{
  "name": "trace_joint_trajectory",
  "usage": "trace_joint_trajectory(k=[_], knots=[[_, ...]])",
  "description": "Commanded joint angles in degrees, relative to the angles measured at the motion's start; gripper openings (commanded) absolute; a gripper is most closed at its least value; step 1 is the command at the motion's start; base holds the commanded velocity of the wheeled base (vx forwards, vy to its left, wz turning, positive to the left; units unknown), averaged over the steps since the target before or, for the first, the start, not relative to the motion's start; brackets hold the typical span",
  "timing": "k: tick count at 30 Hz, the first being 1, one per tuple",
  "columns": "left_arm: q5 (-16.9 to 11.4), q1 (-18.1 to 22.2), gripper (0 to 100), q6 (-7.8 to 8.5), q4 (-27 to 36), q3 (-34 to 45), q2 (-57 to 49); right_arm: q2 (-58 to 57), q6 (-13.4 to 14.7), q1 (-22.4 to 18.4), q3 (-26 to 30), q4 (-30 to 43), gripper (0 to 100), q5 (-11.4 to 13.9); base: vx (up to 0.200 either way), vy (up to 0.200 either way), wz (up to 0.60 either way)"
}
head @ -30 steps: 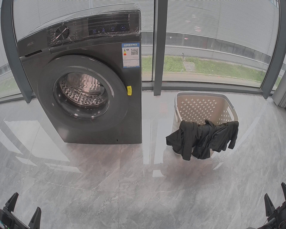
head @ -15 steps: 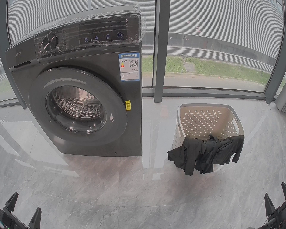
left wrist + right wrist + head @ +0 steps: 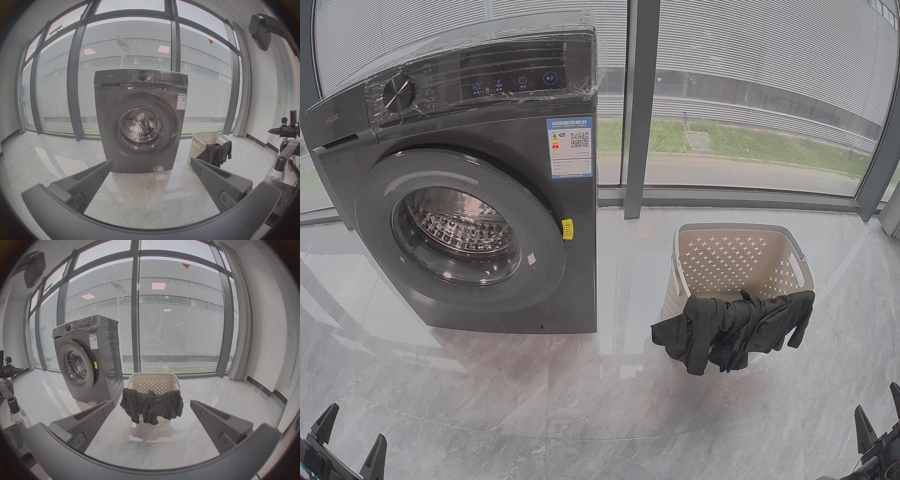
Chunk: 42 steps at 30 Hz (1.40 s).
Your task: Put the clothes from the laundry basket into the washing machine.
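Over perforated basket [image 3: 740,255], crumpled clothes [image 3: 731,328]

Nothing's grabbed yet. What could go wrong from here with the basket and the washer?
1. The door of the washing machine looks shut, though glare makes it hard to be sure. Clothes carried over would probably hit glass unless it is opened first.
2. The dark clothes hang over the near rim of the laundry basket, mostly outside it. Pulling them could drag or tip the basket, or drop a trailing sleeve onto the floor.
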Motion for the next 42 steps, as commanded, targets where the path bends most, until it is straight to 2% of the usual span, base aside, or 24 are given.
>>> trace_joint_trajectory(k=[1,38,42], knots=[[0.02,-0.01,100,-0.04,0.0,1.01,-0.93,-0.94,-0.01,0.01,1.01,0.01,100,-0.03,0.0,-0.2,0.0],[0.02,-0.01,100,0.05,0.0,1.01,-0.93,-0.94,-0.01,0.01,1.01,0.01,100,0.06,0.0,-0.2,0.0],[0.02,-0.01,100,0.05,0.0,1.01,-0.93,-0.94,-0.01,0.01,1.01,0.01,100,0.06,0.0,0.0,0.0]])
